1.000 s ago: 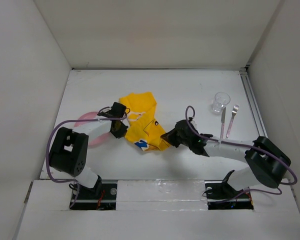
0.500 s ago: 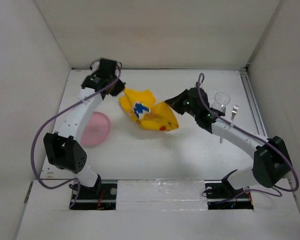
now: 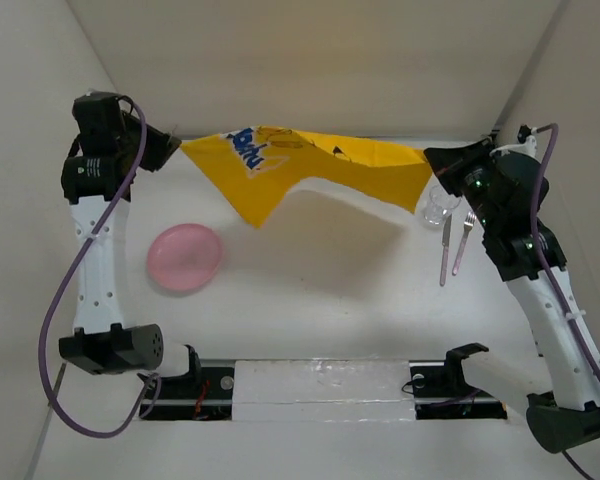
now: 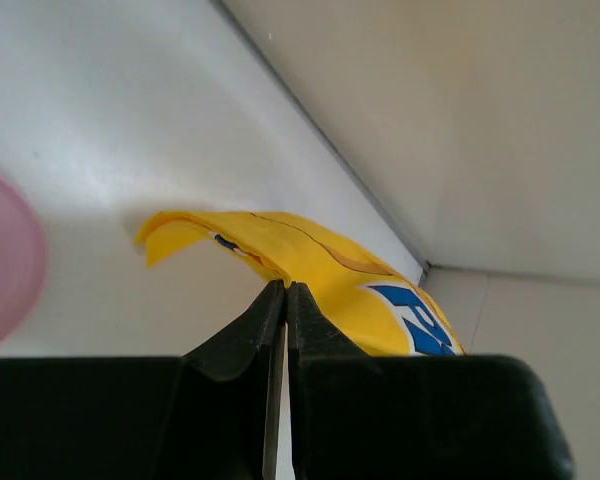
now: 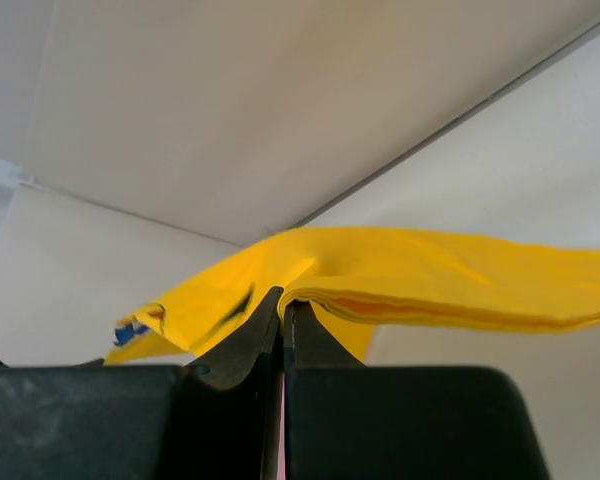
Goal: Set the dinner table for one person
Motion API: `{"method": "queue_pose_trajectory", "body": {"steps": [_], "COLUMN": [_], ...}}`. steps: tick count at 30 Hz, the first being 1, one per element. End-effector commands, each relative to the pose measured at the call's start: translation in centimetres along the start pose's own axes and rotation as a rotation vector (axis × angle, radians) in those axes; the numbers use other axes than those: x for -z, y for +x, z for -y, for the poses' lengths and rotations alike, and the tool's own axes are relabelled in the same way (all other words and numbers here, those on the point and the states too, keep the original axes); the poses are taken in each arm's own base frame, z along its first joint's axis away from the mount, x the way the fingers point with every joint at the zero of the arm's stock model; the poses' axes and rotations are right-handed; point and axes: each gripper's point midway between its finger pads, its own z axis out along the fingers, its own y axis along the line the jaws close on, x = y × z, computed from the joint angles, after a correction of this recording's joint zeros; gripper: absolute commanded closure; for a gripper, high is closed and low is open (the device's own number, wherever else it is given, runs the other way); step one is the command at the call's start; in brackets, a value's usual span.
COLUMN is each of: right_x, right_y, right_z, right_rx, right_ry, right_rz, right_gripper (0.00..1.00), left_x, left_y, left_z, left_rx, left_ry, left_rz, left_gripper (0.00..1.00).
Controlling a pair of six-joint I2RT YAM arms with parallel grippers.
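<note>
Yellow placemat [image 3: 310,165] stretched in the air above the far part of the dinner table [image 3: 310,300], with the left gripper [image 3: 165,148] clamped on one corner and the right gripper [image 3: 432,158] clamped on another. Best lowered level and at an even pace, with both pinches firm and the drooping fold pulled flat, onto the bare middle between the pink plate [image 3: 184,257] and the glass [image 3: 438,205], knife [image 3: 445,245] and fork [image 3: 464,238]. Smooth white tabletop, plain white walls [image 3: 310,60] on three sides, both wrists close to them.
</note>
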Motion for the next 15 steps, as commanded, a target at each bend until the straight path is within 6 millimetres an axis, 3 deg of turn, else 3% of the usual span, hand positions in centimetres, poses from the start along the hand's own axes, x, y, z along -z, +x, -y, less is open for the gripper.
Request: {"method": "queue_pose_trajectory", "body": {"steps": [1,5,9,11,12,13,14,15], "right_x": [1.0,2.5,2.9,1.8,1.5,0.7,-1.0,-1.7], "right_y": [0.5,0.3,0.0,-0.4,0.0,-0.9,-0.2,0.1], "right_z": [0.4,0.1,0.3,0.8,0.4,-0.1,0.8,0.4], "right_rx": [0.039,0.037,0.055,0.073,0.071,0.084,0.080,0.090], "right_ry": [0.011,-0.007,-0.008,-0.004,-0.036,-0.077,-0.063,-0.095], "right_rz": [-0.052,-0.061,-0.061,-0.057,-0.088,-0.068,-0.106,-0.138], "right_gripper": [1.00,1.00,1.00,1.00,1.00,1.00,1.00,1.00], "left_x": [2.8,4.0,3.8,2.6,2.2,2.0,0.6,-0.1], "left_y": [2.1,3.7,4.6,4.8,4.6,4.2,4.0,3.7], "left_z": [0.8,0.0,0.0,0.4,0.8,1.6,2.4,2.9], "left_rx": [-0.009,-0.008,-0.009,-0.011,-0.014,-0.019,-0.014,-0.017], "left_ry": [0.104,0.118,0.149,0.172,0.188,0.210,0.239,0.252], "left_rz": [-0.056,-0.089,-0.128,-0.153,-0.160,-0.157,-0.175,-0.179], "left_gripper": [1.00,1.00,1.00,1.00,1.00,1.00,1.00,1.00]}}
